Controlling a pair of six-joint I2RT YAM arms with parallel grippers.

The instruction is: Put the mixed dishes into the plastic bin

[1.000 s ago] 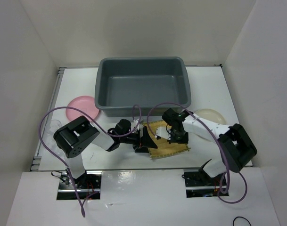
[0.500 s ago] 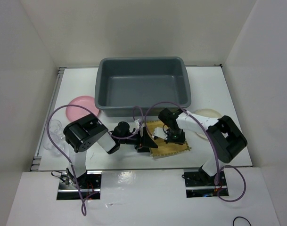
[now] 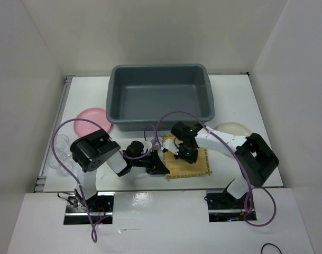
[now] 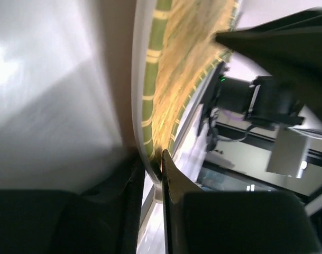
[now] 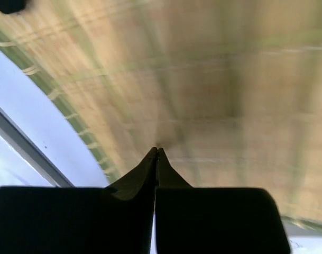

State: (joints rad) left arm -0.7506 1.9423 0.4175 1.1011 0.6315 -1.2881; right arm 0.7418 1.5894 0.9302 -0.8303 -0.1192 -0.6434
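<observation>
Two-armed job here: saw the bamboo mat lower centre of the frame, just below the plastic bin. Spotted the left end effector nipped narrow on its left edge, the right end effector closed tight, tips on top. Only caught the pinch from the left wrist view.

Left arm: elbow folded low, forearm stretched toward right, wrist rolled onto side.
Left gripper: jaws narrowed to thin slit, nipping edge of square yellow woven bamboo mat.
Right arm: extended leftward from shoulder, wrist bent sharply down.
Right gripper: jaws fully together, tips meeting in single point, aimed downward, nothing between them.
Grippers near each other, not touching.
</observation>
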